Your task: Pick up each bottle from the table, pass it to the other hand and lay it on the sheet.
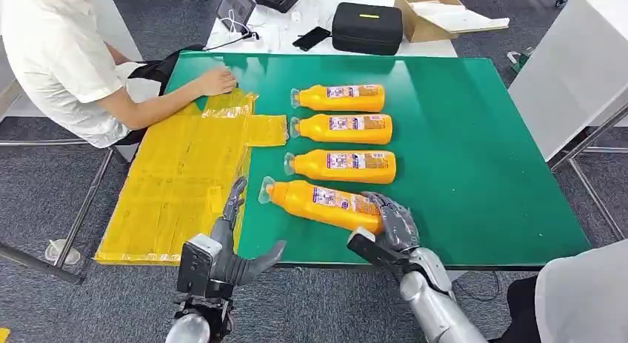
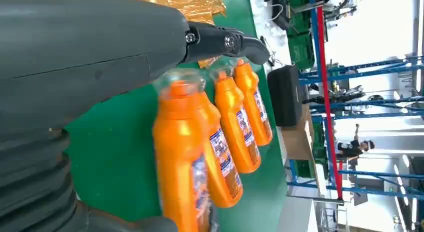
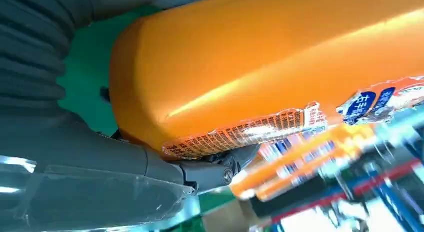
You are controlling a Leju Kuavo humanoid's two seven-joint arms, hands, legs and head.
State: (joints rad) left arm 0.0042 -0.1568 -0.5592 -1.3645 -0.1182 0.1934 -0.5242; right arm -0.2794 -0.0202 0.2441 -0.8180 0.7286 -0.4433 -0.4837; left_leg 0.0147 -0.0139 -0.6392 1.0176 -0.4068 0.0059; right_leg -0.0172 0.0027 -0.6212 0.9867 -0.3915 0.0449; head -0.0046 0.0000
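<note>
Four bottles; right hand (image 1: 391, 223) grips the nearest bottle (image 1: 323, 203) by its base (could tip), left hand (image 1: 235, 243) open.

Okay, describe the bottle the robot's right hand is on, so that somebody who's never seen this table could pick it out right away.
On the green table three orange bottles lie on their sides in a column, to the right of the yellow sheet. It is the fourth and nearest bottle, above the table's front edge. Unlike the three straight ones, it is held up slanted, and the right hand grips its base.
</note>
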